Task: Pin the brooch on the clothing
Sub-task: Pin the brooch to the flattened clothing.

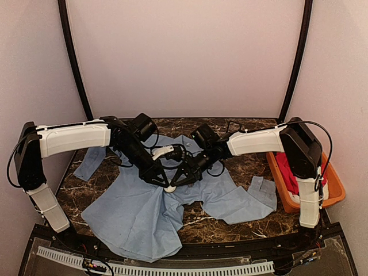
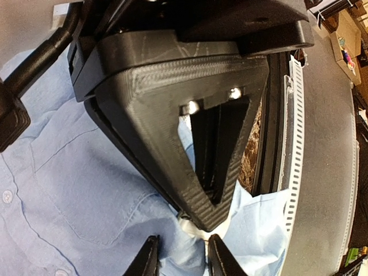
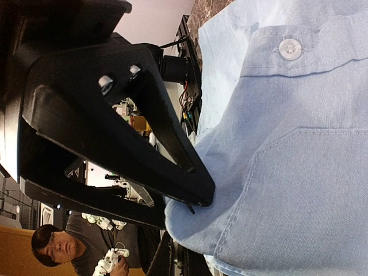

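The clothing, a light blue button-up shirt, lies spread on the dark marble table. Both grippers meet over its middle. In the left wrist view my left gripper has its fingers narrowly apart, around a raised fold of the shirt. My right gripper is shut, with its tip against that fold. A small white piece, the brooch, shows at that tip and also from above as the brooch. From the right wrist, the right gripper is mostly hidden behind the fold. A thin dark pin point pokes out beside the left finger.
An orange tray holding a red garment sits at the table's right edge. A shirt sleeve and cuff reach toward it. The other sleeve lies at the far left. A white perforated strip runs along the near edge.
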`<act>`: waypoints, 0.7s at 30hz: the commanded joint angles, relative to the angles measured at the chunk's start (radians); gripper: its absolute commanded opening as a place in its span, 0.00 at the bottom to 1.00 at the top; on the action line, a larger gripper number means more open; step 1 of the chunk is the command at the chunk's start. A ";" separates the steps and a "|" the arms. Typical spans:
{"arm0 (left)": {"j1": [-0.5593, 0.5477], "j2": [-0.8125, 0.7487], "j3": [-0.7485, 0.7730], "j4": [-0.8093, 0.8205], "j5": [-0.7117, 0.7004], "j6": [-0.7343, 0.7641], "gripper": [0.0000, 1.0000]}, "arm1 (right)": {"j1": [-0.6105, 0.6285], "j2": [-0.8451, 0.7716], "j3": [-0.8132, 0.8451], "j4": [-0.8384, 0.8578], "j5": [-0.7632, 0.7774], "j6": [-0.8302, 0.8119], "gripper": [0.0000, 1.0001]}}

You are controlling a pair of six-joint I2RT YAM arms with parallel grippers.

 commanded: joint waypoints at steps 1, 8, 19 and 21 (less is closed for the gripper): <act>-0.021 0.025 0.015 -0.038 -0.088 0.010 0.29 | 0.004 -0.017 0.047 0.046 -0.051 -0.008 0.00; -0.032 0.034 0.025 -0.047 -0.141 0.004 0.28 | 0.006 -0.020 0.049 0.045 -0.049 -0.006 0.00; -0.043 0.038 0.026 -0.042 -0.133 -0.003 0.29 | 0.012 -0.023 0.055 0.073 -0.082 0.014 0.00; -0.044 0.039 0.027 -0.041 -0.135 -0.005 0.29 | 0.010 -0.029 0.044 0.108 -0.098 0.035 0.00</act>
